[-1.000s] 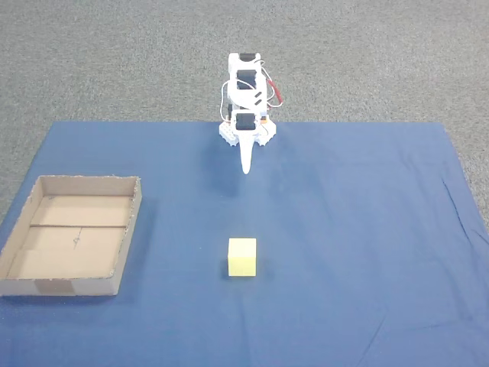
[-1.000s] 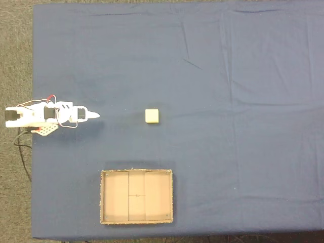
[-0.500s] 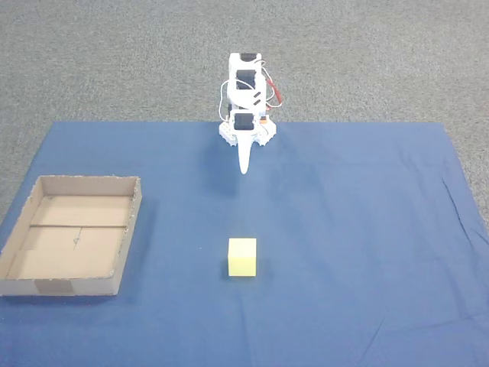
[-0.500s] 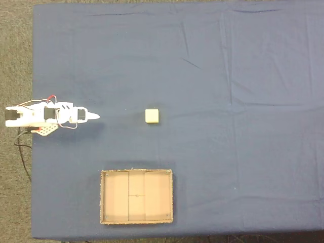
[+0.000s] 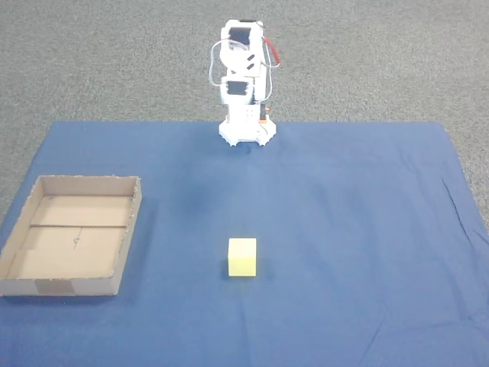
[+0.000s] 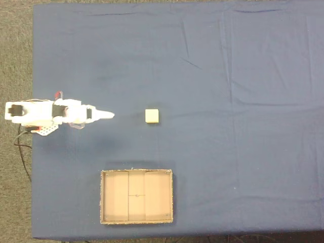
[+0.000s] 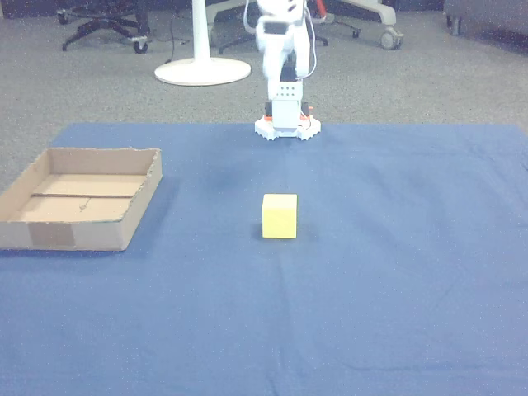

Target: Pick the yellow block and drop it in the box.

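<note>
The arm was at the very start of the job, in the reach toward the yellow block (image 6: 152,116), with nothing picked up. In the top-down fixed view the gripper (image 6: 106,115) pointed along the blue cloth (image 6: 243,76) straight at the block but was well apart from it; its jaws were opening, already more than half open, holding nothing (in that view they overlapped into a single white tip, so the gap did not show). The block sat squarely on the cloth-covered table, near the middle of the front-facing fixed view (image 5: 243,256), with bare cloth all round it.

The next move, as I judged it, called for the arm to extend forward and down over the block, finish parting its jaws wider than the cube and settle them on two opposite faces.

The box (image 6: 136,220) lay to one side of the line from arm to block, near the cloth's edge. Its floor showed only the flap seam; nothing was in it (image 5: 30,195).
</note>
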Controlling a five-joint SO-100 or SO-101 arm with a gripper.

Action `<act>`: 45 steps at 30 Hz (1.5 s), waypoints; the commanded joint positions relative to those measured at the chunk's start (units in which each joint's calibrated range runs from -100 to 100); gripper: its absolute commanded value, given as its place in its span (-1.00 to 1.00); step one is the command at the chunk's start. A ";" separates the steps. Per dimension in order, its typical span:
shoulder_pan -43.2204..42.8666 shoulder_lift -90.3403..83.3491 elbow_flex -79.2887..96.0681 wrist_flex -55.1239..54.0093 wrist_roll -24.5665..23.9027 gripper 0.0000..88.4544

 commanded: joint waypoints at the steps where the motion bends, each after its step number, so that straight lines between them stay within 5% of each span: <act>1: -0.83 16.75 -18.34 3.38 0.83 -0.25; 10: 2.95 59.22 -59.06 3.05 0.24 0.12; 17: -0.35 85.31 -79.87 4.54 0.49 0.15; 23: -2.16 90.37 -83.86 2.06 1.07 0.15; 28: -3.19 94.68 -84.76 -1.49 2.10 0.04; 36: -2.71 95.10 -85.76 -0.58 1.95 -0.65; 45: 0.59 73.07 -78.43 4.38 1.86 -0.71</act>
